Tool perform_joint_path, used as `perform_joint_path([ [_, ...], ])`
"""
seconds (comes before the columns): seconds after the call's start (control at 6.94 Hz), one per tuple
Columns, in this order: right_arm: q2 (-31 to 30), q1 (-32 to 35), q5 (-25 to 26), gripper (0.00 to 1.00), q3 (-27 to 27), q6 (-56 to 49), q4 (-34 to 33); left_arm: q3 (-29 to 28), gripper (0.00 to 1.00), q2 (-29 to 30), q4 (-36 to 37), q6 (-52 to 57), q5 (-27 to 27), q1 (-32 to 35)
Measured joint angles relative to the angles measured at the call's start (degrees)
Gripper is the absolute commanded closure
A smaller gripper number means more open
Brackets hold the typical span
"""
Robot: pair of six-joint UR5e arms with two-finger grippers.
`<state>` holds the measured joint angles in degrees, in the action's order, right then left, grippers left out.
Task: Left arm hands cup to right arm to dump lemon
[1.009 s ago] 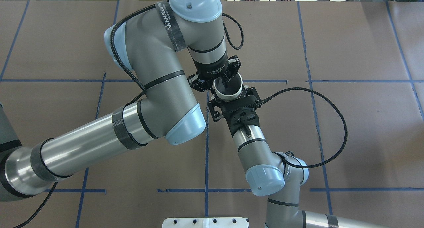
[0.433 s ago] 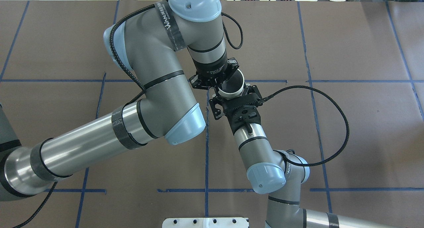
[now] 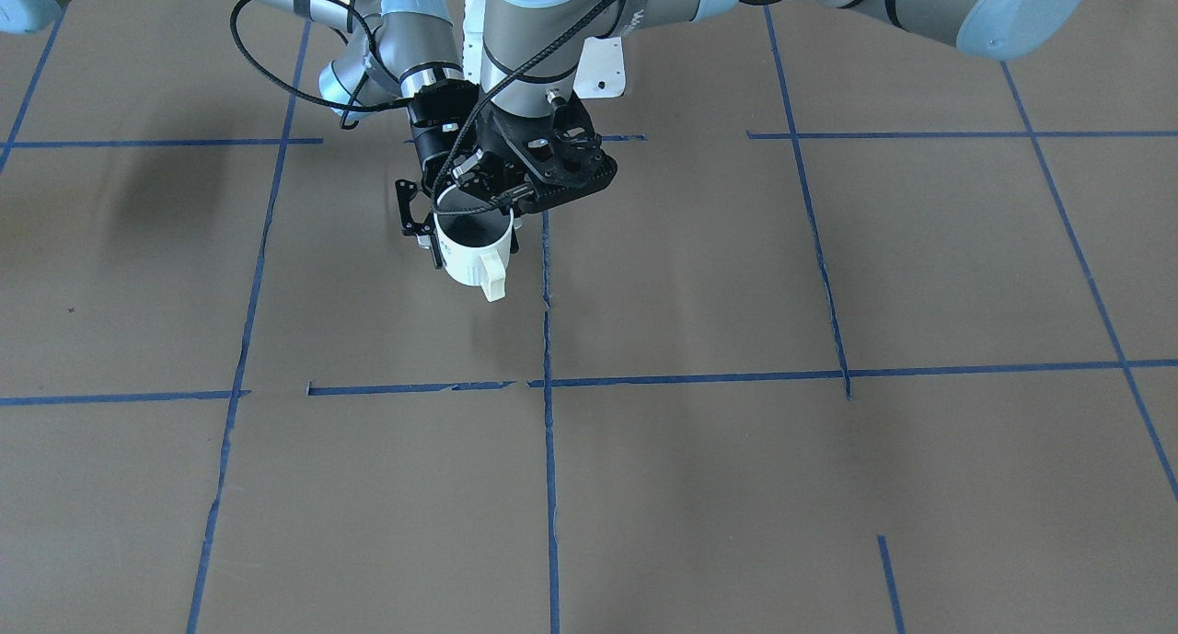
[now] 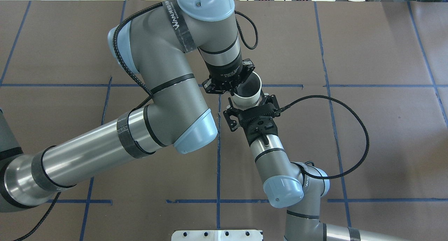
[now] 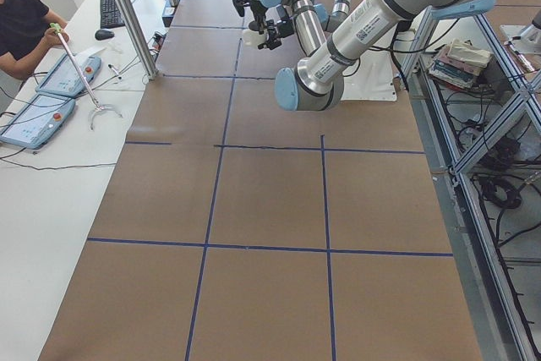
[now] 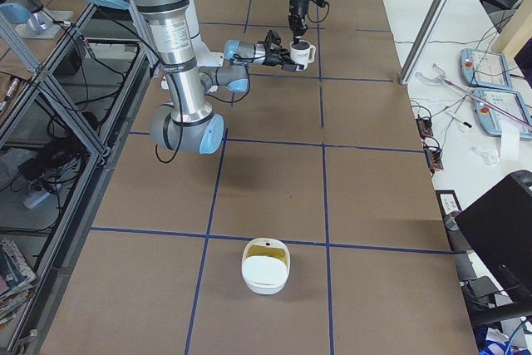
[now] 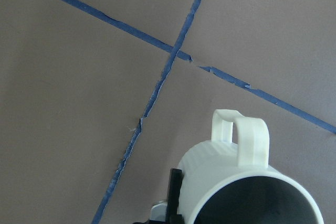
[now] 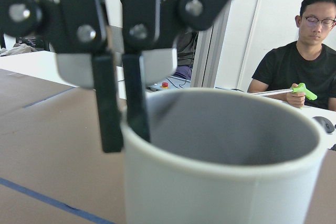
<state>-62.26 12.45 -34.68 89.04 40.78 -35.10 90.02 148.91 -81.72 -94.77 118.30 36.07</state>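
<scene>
The off-white ribbed cup hangs above the table, mouth up, with its handle pointing away from the robot. My left gripper comes straight down and is shut on the cup's left rim. In the right wrist view, one of its fingers sits outside the wall and the other inside. My right gripper reaches in level from the robot's side and is open around the cup's body. The cup fills the right wrist view, and its grey inside shows no lemon. The lemon is hidden or out of view.
The brown table cover carries a grid of blue tape lines. A white bowl-like container stands on the table far off toward the right end. A white plate marks the robot's base edge. An operator sits beyond the table.
The cup and my right gripper have shifted a little right. My left gripper's finger, earlier seen over the cup's middle, now sits at its left rim.
</scene>
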Motion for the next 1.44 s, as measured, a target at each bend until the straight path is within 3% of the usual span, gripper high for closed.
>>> perform_joint_path([
  [0.72, -1.78, -0.91, 0.46, 0.0, -1.79, 0.64, 0.52, 6.32, 1.0, -1.58, 0.44, -0.26, 0.05, 5.26],
  [1.15, -3.89, 1.7, -0.81, 0.0, -0.66, 0.87, 0.3, 19.42, 1.0, -17.1, 0.09, 9.4, 0.07, 8.26],
  [1.44, -7.11, 6.43, -7.32, 0.0, -0.5, 0.93, 0.27, 24.24, 1.0, -28.42, -2.81, 21.79, 0.11, 10.66],
])
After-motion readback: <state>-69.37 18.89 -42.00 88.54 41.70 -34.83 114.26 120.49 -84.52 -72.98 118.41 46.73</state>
